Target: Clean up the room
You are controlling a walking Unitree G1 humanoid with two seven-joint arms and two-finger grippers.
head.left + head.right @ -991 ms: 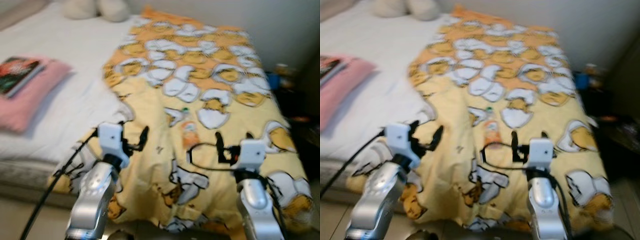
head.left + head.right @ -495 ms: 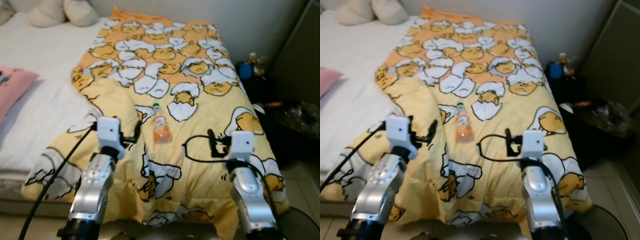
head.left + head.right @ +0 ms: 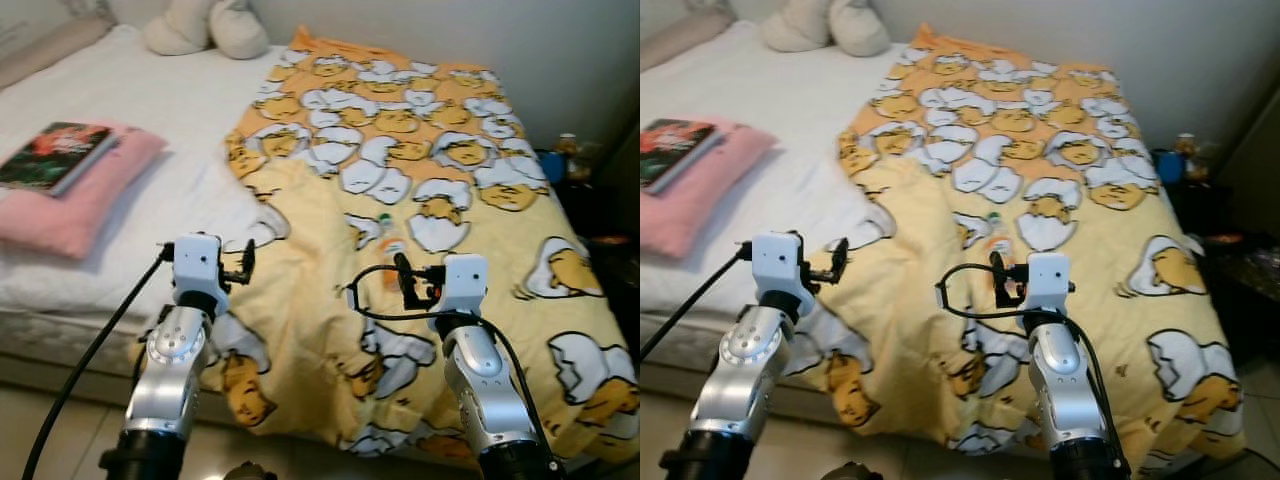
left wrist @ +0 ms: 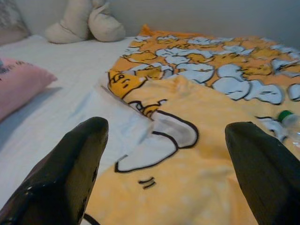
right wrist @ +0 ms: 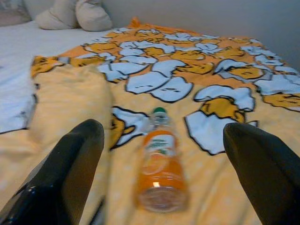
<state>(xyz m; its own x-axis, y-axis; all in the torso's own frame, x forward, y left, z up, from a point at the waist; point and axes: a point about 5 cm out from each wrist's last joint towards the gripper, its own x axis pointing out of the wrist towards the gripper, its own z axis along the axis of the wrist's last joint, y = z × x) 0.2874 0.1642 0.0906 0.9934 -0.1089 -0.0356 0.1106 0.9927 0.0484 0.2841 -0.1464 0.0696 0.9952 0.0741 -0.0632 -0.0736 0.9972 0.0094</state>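
Both grippers raised over near edge of bed, fingers spread wide, nothing held: left gripper (image 4: 164, 164), right gripper (image 5: 161, 164). Orange bottle (image 5: 161, 169), clear plastic, green cap, lies flat on rumpled yellow egg-print blanket (image 3: 470, 200), just beyond right gripper. Left: book (image 3: 55, 155) on soft pink pillow (image 3: 75, 200). Far: cream plush toy (image 3: 205, 25).

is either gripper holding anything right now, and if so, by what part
Nothing is held. The right gripper has its jaws open, with the orange bottle lying on the blanket ahead of it, untouched. The left gripper is open over the blanket too.
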